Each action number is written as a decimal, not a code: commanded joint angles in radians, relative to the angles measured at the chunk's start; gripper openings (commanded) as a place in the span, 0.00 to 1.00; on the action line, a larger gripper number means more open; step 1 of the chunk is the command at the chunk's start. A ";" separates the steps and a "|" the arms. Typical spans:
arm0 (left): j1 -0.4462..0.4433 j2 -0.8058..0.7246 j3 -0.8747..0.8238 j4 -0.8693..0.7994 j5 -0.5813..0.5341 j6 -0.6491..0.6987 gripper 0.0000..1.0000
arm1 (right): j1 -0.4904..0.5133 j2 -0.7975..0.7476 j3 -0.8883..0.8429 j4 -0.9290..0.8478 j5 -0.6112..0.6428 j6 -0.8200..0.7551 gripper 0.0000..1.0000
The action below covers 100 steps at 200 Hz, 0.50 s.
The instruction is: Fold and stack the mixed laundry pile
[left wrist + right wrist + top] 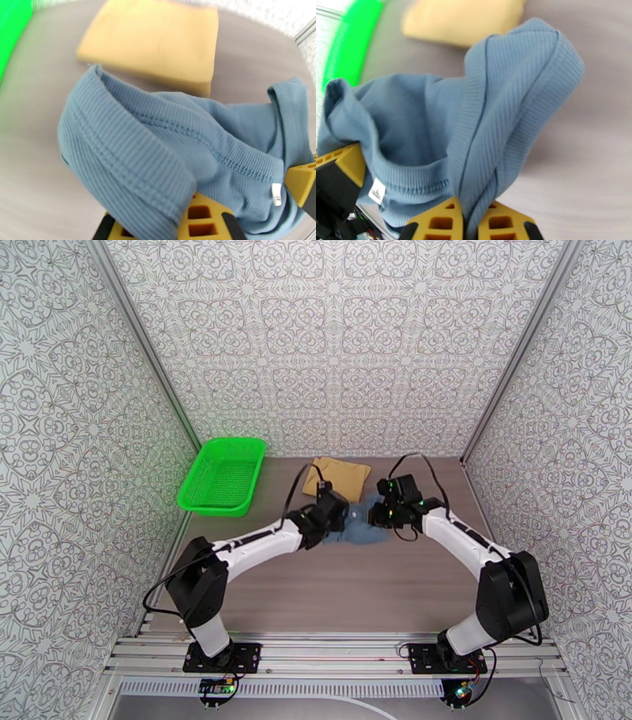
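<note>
Tank top (138, 158) (bunched) partly covers jaws.

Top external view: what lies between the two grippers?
The slate blue-grey ribbed tank top, bunched up between the left gripper and right gripper in the top external view; each wrist view shows its gripper shut on the fabric.

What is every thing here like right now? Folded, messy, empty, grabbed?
blue-grey tank top, not folded, bunched up, pinched in two places
mustard cloth, folded into a flat rectangle, lying on the table, untouched
green basket, upright, looks empty
left fingers, shut on the tank top
right fingers, shut on the tank top's ribbed edge
</note>
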 commanded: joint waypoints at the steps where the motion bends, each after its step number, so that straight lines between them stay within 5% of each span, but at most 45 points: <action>1: 0.088 0.003 0.113 -0.059 0.064 0.176 0.00 | 0.004 0.058 0.155 -0.053 0.027 0.013 0.00; 54: 0.299 0.226 0.453 -0.155 0.321 0.348 0.00 | 0.004 0.358 0.525 -0.089 0.078 0.015 0.00; 100: 0.395 0.552 0.857 -0.302 0.449 0.477 0.00 | 0.003 0.656 0.850 -0.138 0.117 0.054 0.00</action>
